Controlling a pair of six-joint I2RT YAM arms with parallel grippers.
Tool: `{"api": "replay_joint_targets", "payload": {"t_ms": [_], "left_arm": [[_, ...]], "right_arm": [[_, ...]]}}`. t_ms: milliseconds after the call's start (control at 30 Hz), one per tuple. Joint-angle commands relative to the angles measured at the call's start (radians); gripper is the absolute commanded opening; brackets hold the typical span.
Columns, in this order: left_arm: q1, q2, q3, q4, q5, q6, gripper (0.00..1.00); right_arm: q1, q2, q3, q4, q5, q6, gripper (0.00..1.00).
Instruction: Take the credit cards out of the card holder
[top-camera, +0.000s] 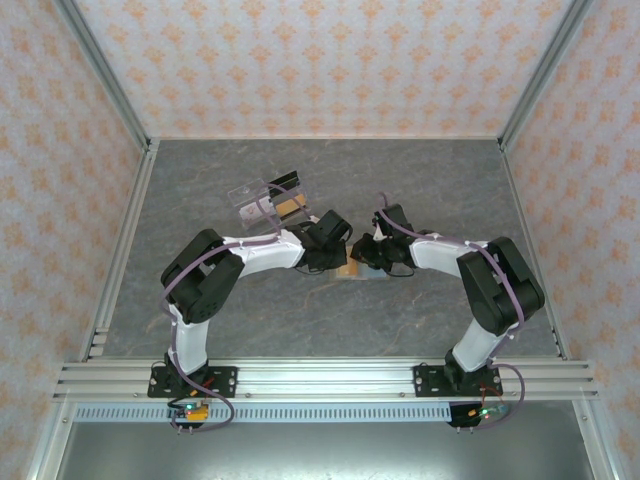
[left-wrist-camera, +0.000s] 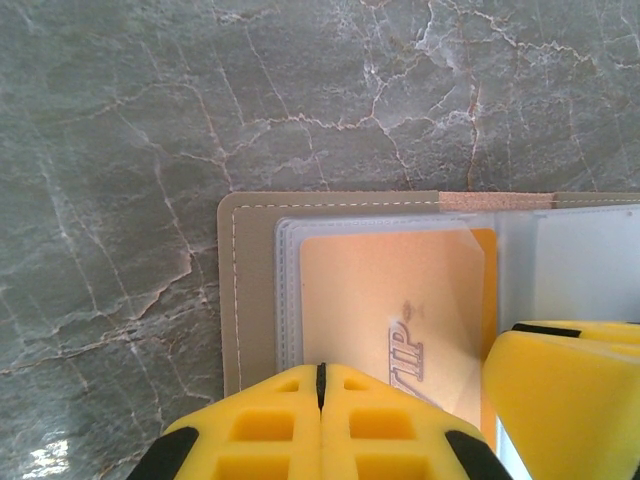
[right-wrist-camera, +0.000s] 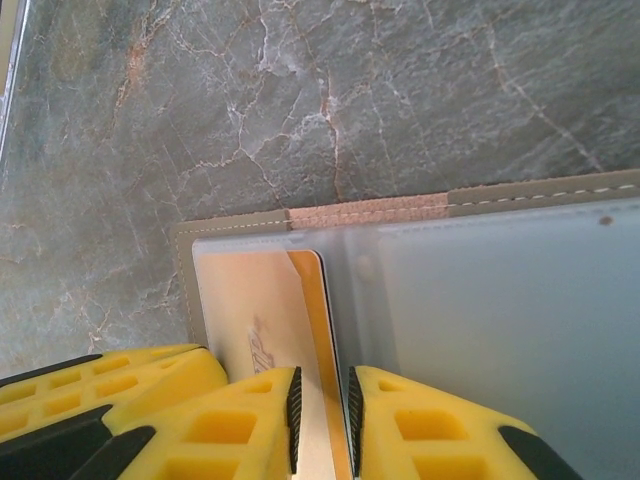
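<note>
From overhead, finds the left claw (top-camera: 338, 258) and right claw (top-camera: 362, 258) nose to nose at the middle of the table (top-camera: 300, 320), with just a tan sliver of the holder (top-camera: 349, 271) peeking out beneath them. Places a clear tray (top-camera: 262, 203) well beyond the left claw, off to its left, apart from the rest.

From the left wrist, gives what overhead cannot: holder open and flat right under the claw, with tan stitched border, clear sleeve (left-wrist-camera: 288, 300), and an orange card (left-wrist-camera: 390, 290) marked VIP tucked inside. Shows the left claw closed, yellow pads (left-wrist-camera: 280, 425) meeting along a thin seam, tips over the card's near edge. Catches one finger (left-wrist-camera: 560, 390) of the right claw just beside, on the right, over the card's right-hand edge.

From the right wrist, adds the pale second panel (right-wrist-camera: 500, 330) stretching away right of the claw, and the pinkish spine strip (right-wrist-camera: 370, 212) ahead of the tips. Shows the pads a narrow slit apart, the card's orange edge running straight into that gap; cannot tell whether pinched or merely straddled. Puts the left claw's yellow bulk close alongside, on the left.
</note>
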Motion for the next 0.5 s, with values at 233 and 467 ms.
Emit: {"api": "replay_joint_targets", "payload": {"t_ms": [233, 467], "left_arm": [[0.0, 0.064, -0.015, -0.064, -0.003, -0.013, 0.02], [0.001, 0.066, -0.018, -0.058, 0.009, -0.015, 0.02]], "right_arm": [[-0.003, 0.037, -0.013, 0.042, -0.05, -0.004, 0.23], [-0.003, 0.015, -0.042, 0.13, -0.109, 0.016, 0.19]]}}
